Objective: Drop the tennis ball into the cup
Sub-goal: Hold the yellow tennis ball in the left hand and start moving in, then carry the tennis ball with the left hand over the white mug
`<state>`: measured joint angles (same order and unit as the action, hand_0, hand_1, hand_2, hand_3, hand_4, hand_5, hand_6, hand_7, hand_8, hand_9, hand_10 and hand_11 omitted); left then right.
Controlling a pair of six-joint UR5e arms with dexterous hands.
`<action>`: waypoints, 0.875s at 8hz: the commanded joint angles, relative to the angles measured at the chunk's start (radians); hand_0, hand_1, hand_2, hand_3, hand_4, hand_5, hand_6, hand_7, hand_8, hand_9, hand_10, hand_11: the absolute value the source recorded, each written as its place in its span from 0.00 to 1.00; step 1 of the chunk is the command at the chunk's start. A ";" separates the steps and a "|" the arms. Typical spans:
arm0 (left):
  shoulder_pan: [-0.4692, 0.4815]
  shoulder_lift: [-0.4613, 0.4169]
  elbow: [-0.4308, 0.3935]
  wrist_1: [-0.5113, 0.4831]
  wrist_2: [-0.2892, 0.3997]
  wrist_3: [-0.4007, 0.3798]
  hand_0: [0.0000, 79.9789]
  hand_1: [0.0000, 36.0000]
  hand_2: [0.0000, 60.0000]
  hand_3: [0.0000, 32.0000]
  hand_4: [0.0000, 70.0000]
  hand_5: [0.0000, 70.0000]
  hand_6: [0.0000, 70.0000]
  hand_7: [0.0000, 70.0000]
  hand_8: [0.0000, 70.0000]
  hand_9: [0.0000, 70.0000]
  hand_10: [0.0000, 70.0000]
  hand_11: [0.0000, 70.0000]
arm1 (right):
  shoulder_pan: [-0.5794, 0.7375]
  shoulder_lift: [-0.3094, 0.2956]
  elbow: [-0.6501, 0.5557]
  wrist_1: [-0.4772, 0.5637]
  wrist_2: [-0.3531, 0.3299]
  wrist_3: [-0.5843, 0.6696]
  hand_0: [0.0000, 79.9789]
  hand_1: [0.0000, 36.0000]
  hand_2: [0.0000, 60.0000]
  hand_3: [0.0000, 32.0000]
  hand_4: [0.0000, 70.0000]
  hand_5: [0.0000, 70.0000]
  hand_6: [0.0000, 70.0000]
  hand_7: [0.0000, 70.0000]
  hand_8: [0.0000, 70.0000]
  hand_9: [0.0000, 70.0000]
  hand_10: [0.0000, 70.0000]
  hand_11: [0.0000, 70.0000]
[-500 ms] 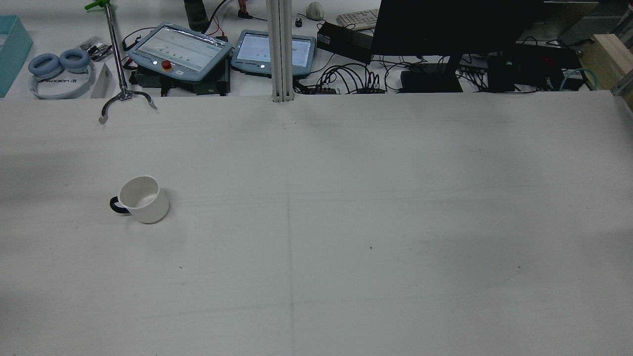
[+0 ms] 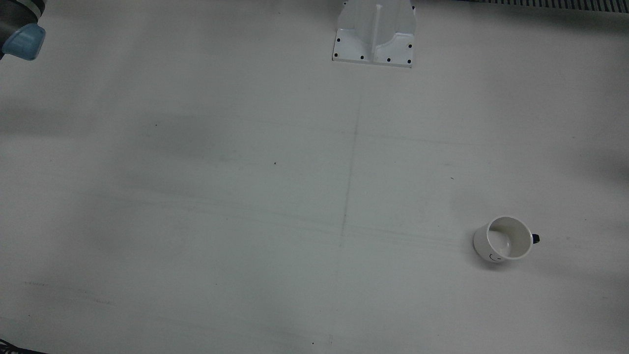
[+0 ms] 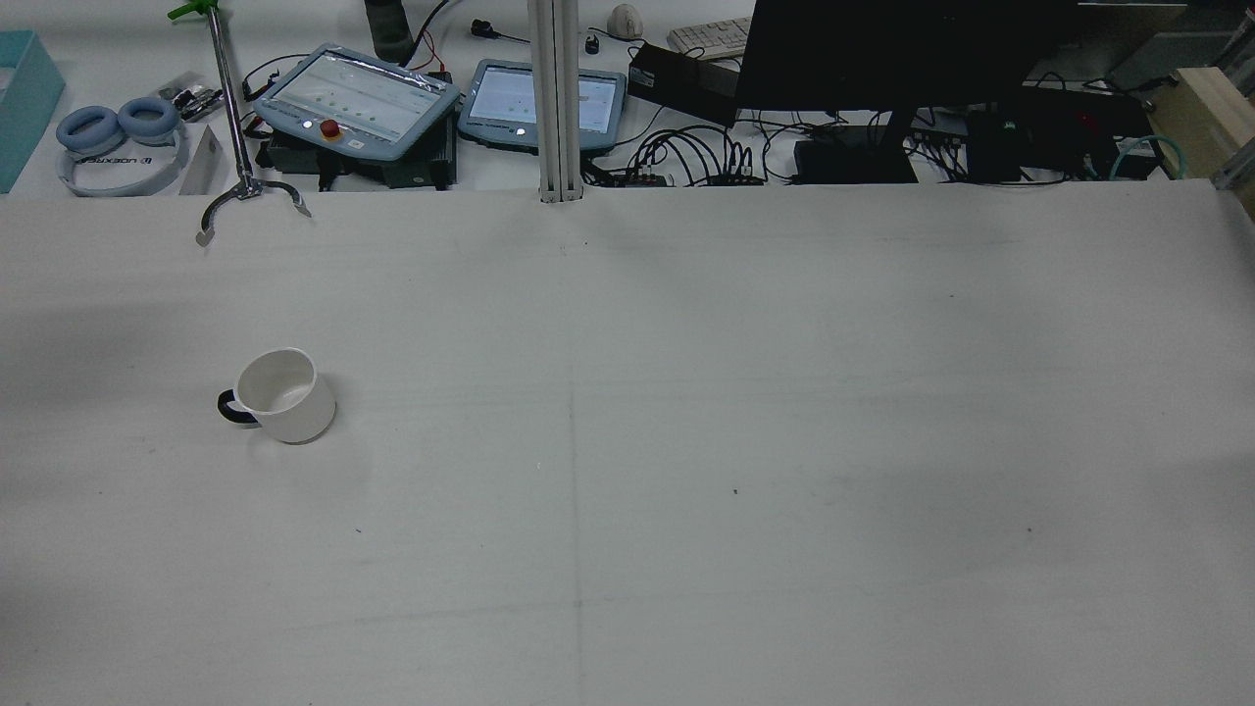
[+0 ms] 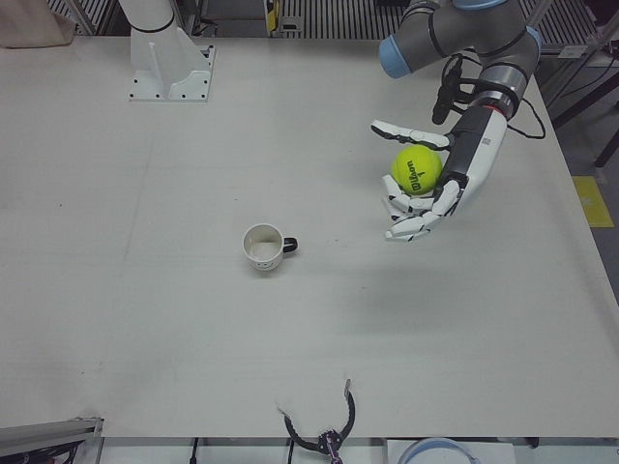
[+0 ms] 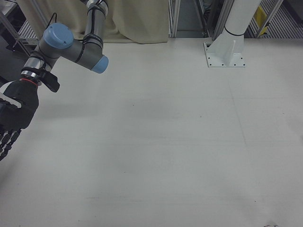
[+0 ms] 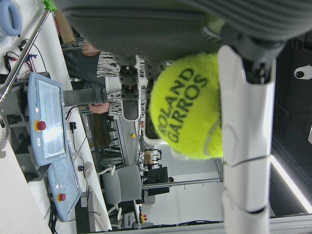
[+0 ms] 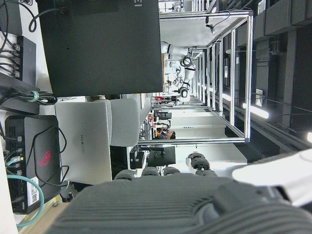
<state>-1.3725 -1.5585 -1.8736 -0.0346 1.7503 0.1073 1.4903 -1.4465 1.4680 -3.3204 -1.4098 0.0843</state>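
Note:
A white cup (image 4: 263, 247) with a dark handle stands upright and empty on the table; it also shows in the front view (image 2: 503, 239) and the rear view (image 3: 284, 395). My left hand (image 4: 430, 184) is raised to the right of the cup in the left-front view, well apart from it. Its fingers curl around a yellow-green tennis ball (image 4: 417, 170). The left hand view shows the ball (image 6: 187, 105), printed ROLAND GARROS, against the palm. My right hand (image 5: 12, 118) hangs at the left edge of the right-front view, fingers extended and empty.
A white arm pedestal stands at the table's robot side (image 2: 373, 34) (image 4: 169, 68) (image 5: 227, 47). A metal grabber tool (image 3: 250, 191) lies over the operators' edge. Teach pendants (image 3: 358, 98), headphones (image 3: 118, 142) and cables sit on the desk beyond.

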 commanded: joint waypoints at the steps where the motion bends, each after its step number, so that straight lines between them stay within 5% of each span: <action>1: 0.217 -0.053 0.007 0.001 -0.008 0.029 0.75 0.53 0.05 0.00 0.21 0.29 1.00 1.00 0.55 0.70 0.24 0.37 | -0.001 0.000 0.000 0.001 0.000 0.000 0.00 0.00 0.00 0.00 0.00 0.00 0.00 0.00 0.00 0.00 0.00 0.00; 4: 0.388 -0.078 0.025 0.016 -0.037 0.106 0.72 0.47 0.06 0.00 0.24 0.29 1.00 1.00 0.56 0.70 0.23 0.36 | -0.001 0.000 0.000 -0.001 0.000 0.000 0.00 0.00 0.00 0.00 0.00 0.00 0.00 0.00 0.00 0.00 0.00 0.00; 7: 0.490 -0.217 0.183 0.013 -0.058 0.107 0.70 0.42 0.06 0.00 0.24 0.30 1.00 1.00 0.56 0.68 0.21 0.33 | -0.001 0.000 0.000 -0.001 0.000 0.000 0.00 0.00 0.00 0.00 0.00 0.00 0.00 0.00 0.00 0.00 0.00 0.00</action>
<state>-0.9321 -1.6875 -1.7880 -0.0193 1.7012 0.2117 1.4895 -1.4466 1.4680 -3.3208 -1.4098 0.0844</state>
